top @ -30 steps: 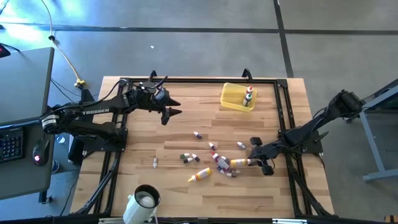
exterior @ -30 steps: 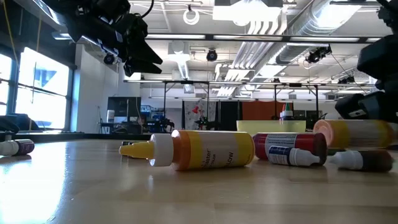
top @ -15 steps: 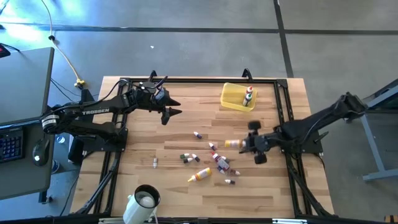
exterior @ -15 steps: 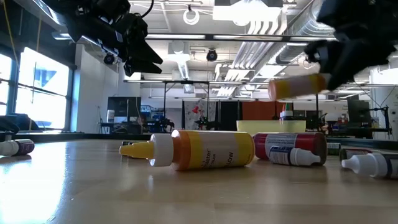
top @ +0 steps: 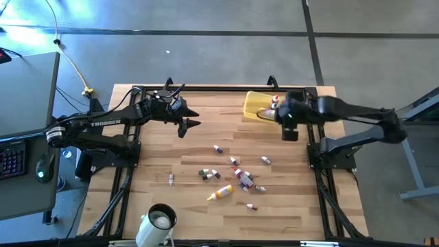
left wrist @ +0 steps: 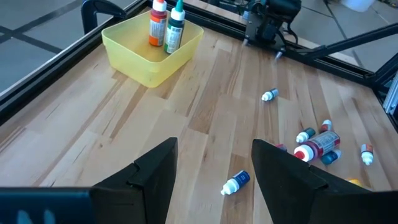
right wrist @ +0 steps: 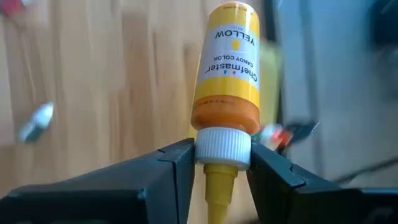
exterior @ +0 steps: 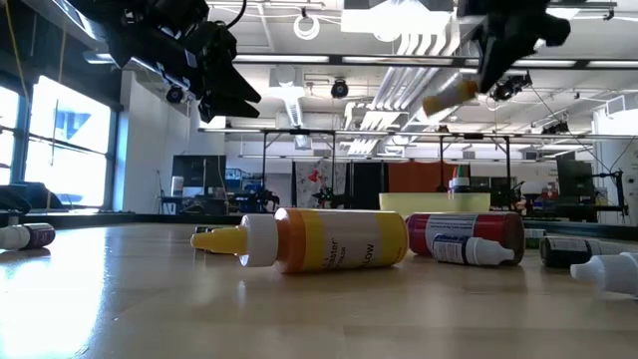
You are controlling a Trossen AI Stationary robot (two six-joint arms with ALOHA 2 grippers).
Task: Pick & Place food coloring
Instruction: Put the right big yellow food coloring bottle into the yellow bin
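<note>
Two bottles lie closest in the low view: a big yellow bottle (exterior: 319, 239) on its side, and a red bottle (exterior: 461, 237) just behind it to the right. From above, the loose small bottles (top: 236, 173) are scattered over the middle of the wooden table (top: 151, 158), about a dozen as far as I can count, with one white mug (top: 159, 221) at the near edge. Farther back stands one yellow tray (top: 255, 108), and the left wrist view shows what the overhead view blurs: two bottles stand upright in it, one red-orange, one green. The right gripper (top: 288, 121) hangs over the tray's right side, its fingers clamped on the white cap of a yellow food coloring bottle (right wrist: 229, 68), label readable only in the right wrist view. The left gripper (top: 188, 123) waits above the table's far left, fingers spread apart and empty.
</note>
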